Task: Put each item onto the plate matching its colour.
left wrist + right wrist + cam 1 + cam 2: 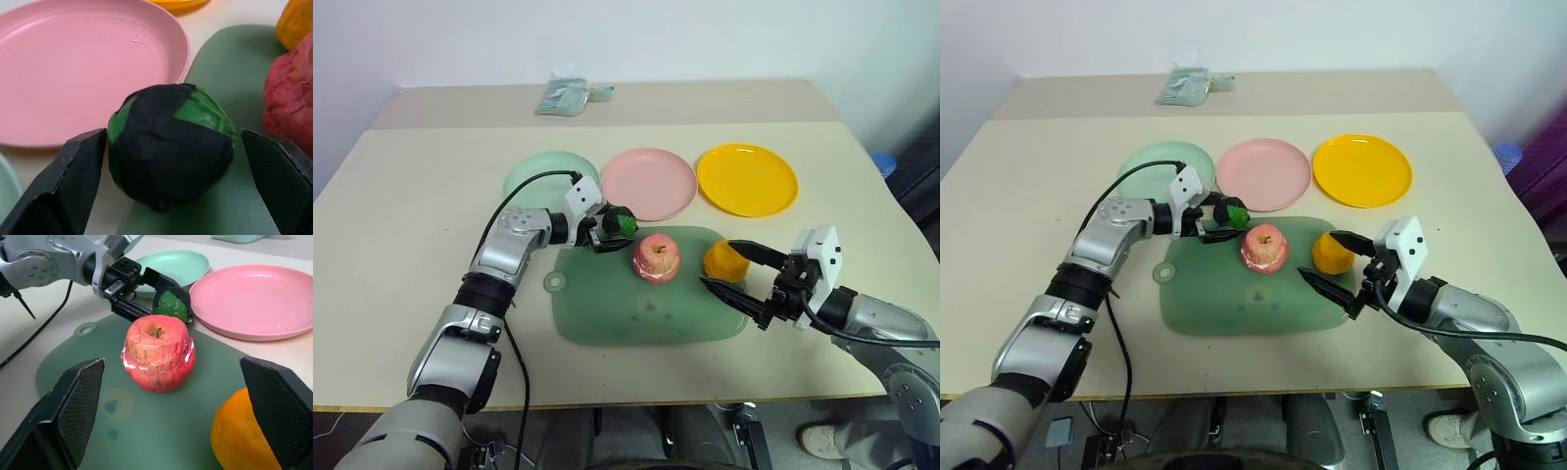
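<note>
The dark green-black ball rests at the far left corner of the green tray, beside the pink plate. My left gripper is open with a finger on each side of the ball; a thin gap shows at one finger. The pink-red apple stands mid-tray, and the orange citrus lies to its right. My right gripper is open at the tray's right end, its fingers spread wide about the citrus without closing on it. Beyond the tray lie the mint green plate and the yellow-orange plate; all plates are bare.
A folded pale green packet lies on the further table behind. The three plates sit in a row just past the tray. A blue object stands off the table's right edge. A black cable loops over my left forearm.
</note>
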### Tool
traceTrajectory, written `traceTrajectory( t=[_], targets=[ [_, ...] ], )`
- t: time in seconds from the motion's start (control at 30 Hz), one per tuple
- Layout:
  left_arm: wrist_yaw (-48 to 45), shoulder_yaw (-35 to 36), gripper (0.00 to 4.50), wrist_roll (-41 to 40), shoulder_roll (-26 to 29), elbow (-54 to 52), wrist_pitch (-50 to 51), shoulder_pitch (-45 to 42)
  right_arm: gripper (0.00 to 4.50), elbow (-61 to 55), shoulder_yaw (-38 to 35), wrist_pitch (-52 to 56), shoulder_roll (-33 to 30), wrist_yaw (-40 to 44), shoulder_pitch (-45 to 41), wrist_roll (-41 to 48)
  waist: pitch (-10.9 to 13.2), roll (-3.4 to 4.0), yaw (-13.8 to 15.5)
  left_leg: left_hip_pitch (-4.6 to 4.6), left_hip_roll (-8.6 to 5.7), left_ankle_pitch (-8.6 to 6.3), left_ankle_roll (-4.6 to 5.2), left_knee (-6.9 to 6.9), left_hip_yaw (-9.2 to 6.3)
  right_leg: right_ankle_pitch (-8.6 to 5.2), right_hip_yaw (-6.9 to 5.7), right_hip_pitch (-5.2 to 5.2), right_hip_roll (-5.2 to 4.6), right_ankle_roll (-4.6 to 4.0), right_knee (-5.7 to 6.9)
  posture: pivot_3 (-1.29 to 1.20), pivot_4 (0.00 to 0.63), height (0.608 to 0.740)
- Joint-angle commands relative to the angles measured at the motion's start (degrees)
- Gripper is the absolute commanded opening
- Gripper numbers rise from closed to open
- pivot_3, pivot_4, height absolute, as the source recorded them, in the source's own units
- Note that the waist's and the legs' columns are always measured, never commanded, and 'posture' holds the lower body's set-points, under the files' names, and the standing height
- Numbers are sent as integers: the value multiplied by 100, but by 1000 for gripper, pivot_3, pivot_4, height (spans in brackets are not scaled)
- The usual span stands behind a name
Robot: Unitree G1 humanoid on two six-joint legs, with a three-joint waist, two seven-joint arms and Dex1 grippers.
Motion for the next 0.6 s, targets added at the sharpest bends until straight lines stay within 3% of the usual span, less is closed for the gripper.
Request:
traceTrajectory(
  t=[0.03, 0.07, 0.2, 0.27, 0.4, 0.53, 0.6],
  targets=[
    [44, 111, 2644, 41, -29, 18, -129, -132, 4500, -220, -79, -115, 42, -45, -4, 21, 0, 0, -1, 0, 0, 0, 0, 0, 0, 0, 0, 0, 0, 0, 0, 0, 150, 740],
    [63, 113, 2186, 74, -1, 6, -133, -121, 4500, -220, -81, -116, 39, -51, -7, 23, 0, 0, 0, 0, 0, 0, 0, 0, -1, 0, 0, 0, 0, 0, 0, 0, 150, 740],
    [254, 771, 2186, -472, 49, -231, 208, -151, 4500, -216, -95, -126, 17, -61, -28, 26, 1, -1, -9, 0, 1, 0, 0, 0, -2, 0, 0, -1, 1, 0, 2, 0, 150, 740],
    [843, 1285, 2186, -613, 67, -123, 194, -315, 4500, -216, -92, -132, 19, -70, -58, 30, 1, -2, -14, 0, 2, 0, 0, 0, -3, 0, 0, -4, 0, 0, 5, 0, 150, 740],
    [2066, 1724, 2186, -364, 127, 307, 347, -602, 4500, -197, -25, -147, 40, -100, -131, 5, 1, -3, 2, -1, 2, 0, 0, 3, -3, 0, 1, -6, -1, 0, 10, 0, 150, 740],
    [3036, 1734, 2186, 87, 267, 936, 412, -705, 4500, -144, 141, -132, 121, -170, -330, -21, 0, -2, -1, 1, -2, 0, 0, 3, -3, 0, 1, -5, -3, 1, 11, 0, 150, 740],
    [3060, 1721, 2797, 92, 242, 1124, 366, -661, 4500, -49, 278, -123, 167, -214, -518, -92, 1, -3, -4, 1, -2, 0, 0, 3, -3, 0, 1, -7, -3, 1, 15, 0, 150, 740]
  ],
)
